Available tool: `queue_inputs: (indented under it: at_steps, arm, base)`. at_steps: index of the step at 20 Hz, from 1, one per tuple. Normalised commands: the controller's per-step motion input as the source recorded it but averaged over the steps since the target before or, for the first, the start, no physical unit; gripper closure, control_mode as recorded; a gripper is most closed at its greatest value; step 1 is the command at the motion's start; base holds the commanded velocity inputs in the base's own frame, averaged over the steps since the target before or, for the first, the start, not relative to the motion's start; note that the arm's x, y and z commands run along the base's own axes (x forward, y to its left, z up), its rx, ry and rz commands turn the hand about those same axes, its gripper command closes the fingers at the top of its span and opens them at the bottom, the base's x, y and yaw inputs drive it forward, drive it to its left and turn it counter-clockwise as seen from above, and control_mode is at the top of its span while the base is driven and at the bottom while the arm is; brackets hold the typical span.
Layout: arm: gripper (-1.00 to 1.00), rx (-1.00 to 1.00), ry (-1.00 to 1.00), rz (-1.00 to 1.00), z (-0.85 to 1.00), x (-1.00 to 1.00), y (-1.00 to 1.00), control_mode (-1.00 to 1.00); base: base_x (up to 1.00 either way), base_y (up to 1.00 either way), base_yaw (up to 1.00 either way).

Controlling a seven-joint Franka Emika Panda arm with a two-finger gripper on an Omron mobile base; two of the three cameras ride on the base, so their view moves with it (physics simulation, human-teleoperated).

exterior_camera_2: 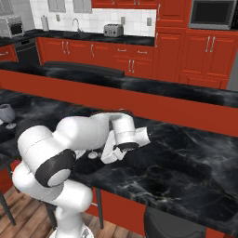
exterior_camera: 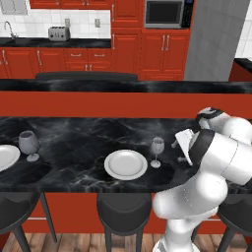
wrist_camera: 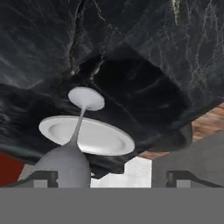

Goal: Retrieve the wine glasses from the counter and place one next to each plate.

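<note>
Two white plates lie on the black marbled bar: one in the middle (exterior_camera: 125, 164) and one cut off by the left edge (exterior_camera: 5, 156). One wine glass (exterior_camera: 157, 149) stands upright just right of the middle plate. The other wine glass (exterior_camera: 28, 144) stands beside the left plate. My gripper (exterior_camera: 172, 146) is level with the right glass, just to its right, and open. In the hand view the gripper (wrist_camera: 109, 179) has its fingertips (wrist_camera: 41, 177) spread wide. The glass bowl (wrist_camera: 65, 168) sits close to the left one, with the plate (wrist_camera: 87, 135) behind it.
Dark round stools (exterior_camera: 123, 209) stand under the bar's near edge. A raised red ledge with a black top (exterior_camera: 123, 86) runs behind the bar. The far counter (exterior_camera: 54, 43) carries a silver toaster (exterior_camera: 58, 33) and a sink faucet (exterior_camera: 7, 28).
</note>
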Motion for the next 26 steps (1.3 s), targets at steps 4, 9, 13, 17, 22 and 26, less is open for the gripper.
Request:
queue_inputs:
  at_steps: [4,9,13,17,22,26]
  arm:
    - [-1.00,0.00,-0.34,0.00,1.00,-0.94,0.00,-1.00]
    - [-1.00,0.00,-0.31,0.03,1.00,-0.65,0.14,-1.00]
    - [-1.00,0.00,-0.14,0.01,1.00,-0.38,0.08,-1.00]
    - [-1.00,0.00,-0.08,0.07,1.00,-0.28,0.04,-1.00]
    - [-1.00,0.00,-0.03,0.11,1.00,-0.50,0.04,-1.00]
    - [-1.00,0.00,-0.31,0.09,1.00,-0.94,0.00,-1.00]
  base:
    - [0.00,0.00,0.00]
    - [0.00,0.00,0.00]
    - [0.00,0.00,0.00]
    - [0.00,0.00,0.00]
    - [0.00,0.00,0.00]
    - [0.00,0.00,0.00]
